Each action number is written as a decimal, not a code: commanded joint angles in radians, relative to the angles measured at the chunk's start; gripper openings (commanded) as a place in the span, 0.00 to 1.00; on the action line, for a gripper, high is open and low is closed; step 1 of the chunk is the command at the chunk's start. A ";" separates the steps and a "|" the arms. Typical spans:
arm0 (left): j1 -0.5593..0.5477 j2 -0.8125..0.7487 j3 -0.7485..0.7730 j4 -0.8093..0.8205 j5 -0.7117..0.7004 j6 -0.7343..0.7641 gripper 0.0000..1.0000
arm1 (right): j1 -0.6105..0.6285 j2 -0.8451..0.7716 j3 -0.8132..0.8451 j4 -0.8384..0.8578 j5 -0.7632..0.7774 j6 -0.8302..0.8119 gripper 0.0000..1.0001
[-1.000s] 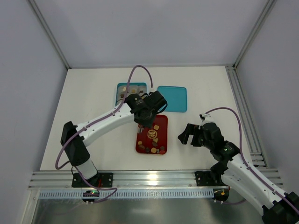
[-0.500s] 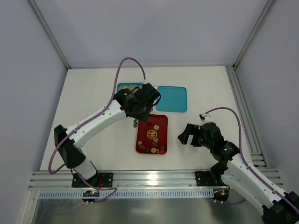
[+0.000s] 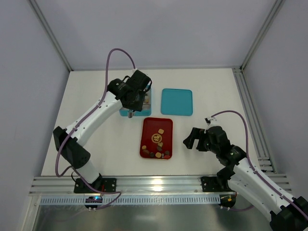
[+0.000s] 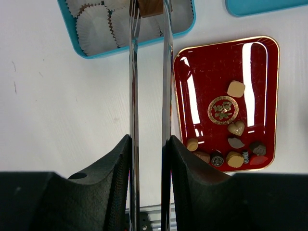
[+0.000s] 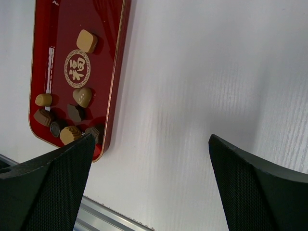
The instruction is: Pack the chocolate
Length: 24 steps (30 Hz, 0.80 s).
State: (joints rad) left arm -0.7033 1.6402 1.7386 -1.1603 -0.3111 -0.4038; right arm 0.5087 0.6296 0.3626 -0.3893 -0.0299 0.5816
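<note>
left hand: clamping a brown chocolate above the teal box
target: empty paper cup lying at 8 o'clock of the piece
right hand: gaping, hanging at 3 o'clock of the red tray

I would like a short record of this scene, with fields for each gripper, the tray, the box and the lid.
Left gripper: shut on one brown chocolate, above the box
Right gripper: open, holds nothing, over the table right of the tray
Tray: red, several loose chocolates, most at its near end
Box: teal, lined with paper cups
Lid: teal, flat, right of the box
</note>
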 commanded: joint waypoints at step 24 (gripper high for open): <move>0.018 0.087 -0.056 0.100 0.055 0.036 0.34 | 0.004 0.012 -0.002 0.032 -0.011 0.000 1.00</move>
State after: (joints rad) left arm -0.6910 1.7393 1.6840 -1.0988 -0.2573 -0.3801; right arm 0.5087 0.6415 0.3626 -0.3893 -0.0341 0.5816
